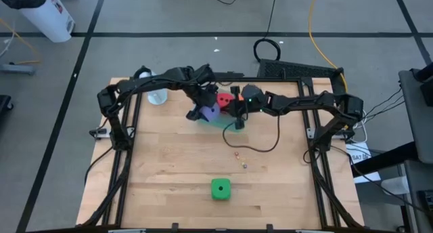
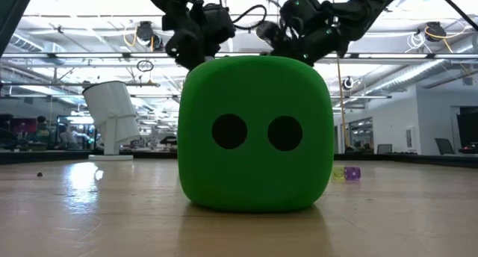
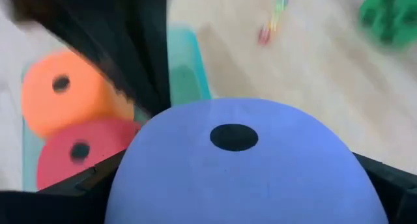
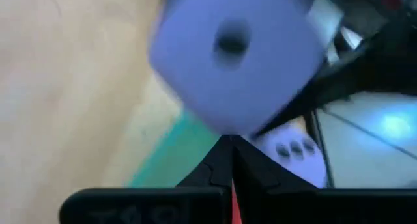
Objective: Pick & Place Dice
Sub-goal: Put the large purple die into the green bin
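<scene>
The left gripper [image 1: 205, 110] stood with its fingers spread wide around a purple die [image 1: 210, 112], which filled the space between them in the left wrist view [image 3: 241, 165]. It hung over the teal tray [image 1: 222, 122] near the table's far edge. Close beside it the right gripper [image 1: 238, 111] had its fingers pressed together on nothing [image 4: 229, 160], so the two arms crowded one spot with little room between them.

In the tray, just beyond the held die, sat a red die [image 3: 75, 152] and an orange die [image 3: 62, 94], touching each other; from above only the red die [image 1: 224, 99] showed clearly, the orange one largely hidden under the arms. A second purple die [image 4: 290, 152] peeked out behind the first in the right wrist view, partly covered.

The green die [image 1: 220, 188] sat alone near the front edge of the table [image 1: 169, 165], well apart from the rest, with open wood all around it. A few tiny specks [image 1: 240, 158] lay between it and the tray. From table height the green die [image 2: 254, 134] blocked the tray entirely.
</scene>
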{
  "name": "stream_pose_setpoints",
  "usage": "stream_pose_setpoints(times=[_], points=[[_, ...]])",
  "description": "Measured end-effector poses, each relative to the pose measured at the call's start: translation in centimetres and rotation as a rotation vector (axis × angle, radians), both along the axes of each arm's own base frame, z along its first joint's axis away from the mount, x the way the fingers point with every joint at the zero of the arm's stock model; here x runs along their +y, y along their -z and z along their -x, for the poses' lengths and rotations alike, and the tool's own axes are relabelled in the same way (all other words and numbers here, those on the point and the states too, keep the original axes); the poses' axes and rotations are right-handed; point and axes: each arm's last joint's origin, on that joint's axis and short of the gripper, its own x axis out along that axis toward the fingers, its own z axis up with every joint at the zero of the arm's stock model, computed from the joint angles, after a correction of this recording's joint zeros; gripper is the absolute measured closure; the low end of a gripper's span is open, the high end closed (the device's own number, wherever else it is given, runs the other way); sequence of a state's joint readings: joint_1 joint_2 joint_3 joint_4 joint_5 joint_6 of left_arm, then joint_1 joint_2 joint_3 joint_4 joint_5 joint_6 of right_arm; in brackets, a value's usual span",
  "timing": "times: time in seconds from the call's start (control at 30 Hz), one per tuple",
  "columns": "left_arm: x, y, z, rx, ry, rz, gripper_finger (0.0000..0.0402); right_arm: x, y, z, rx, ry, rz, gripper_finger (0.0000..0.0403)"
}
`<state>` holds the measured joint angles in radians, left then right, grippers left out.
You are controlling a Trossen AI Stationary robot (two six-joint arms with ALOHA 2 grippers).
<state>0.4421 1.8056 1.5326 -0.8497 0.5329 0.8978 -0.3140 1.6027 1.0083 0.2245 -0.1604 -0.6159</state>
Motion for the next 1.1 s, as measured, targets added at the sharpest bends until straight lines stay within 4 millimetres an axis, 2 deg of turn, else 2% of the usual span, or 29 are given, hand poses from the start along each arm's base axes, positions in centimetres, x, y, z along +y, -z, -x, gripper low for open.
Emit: stream_pose_setpoints(times=[0.2, 0.33, 0.7, 0.87, 1.1], points=[[2.2, -0.7, 1.1, -0.098, -0.04, 0.263, 0.0007, 1.9, -0.9, -0.8, -0.028, 0.046, 0.272, 0.0403], [3.5, -0.9, 1.9, -0.137, -0.049, 0.364, 0.0007, 3.2, -1.4, -1.3, -0.042, 0.108, 0.411, 0.0403], [4.0, -0.9, 1.9, -0.151, -0.06, 0.327, 0.0007, 3.7, -1.7, -1.2, -0.005, 0.272, 0.516, 0.0403], [4.2, -0.5, 2.1, -0.108, -0.101, 0.321, 0.0007, 3.5, -2.6, -1.1, -0.018, 0.433, 0.562, 0.0403], [4.3, -0.5, 2.1, -0.11, -0.108, 0.304, 0.0007, 4.0, -2.7, -1.4, -0.08, 0.322, 0.527, 0.0403]])
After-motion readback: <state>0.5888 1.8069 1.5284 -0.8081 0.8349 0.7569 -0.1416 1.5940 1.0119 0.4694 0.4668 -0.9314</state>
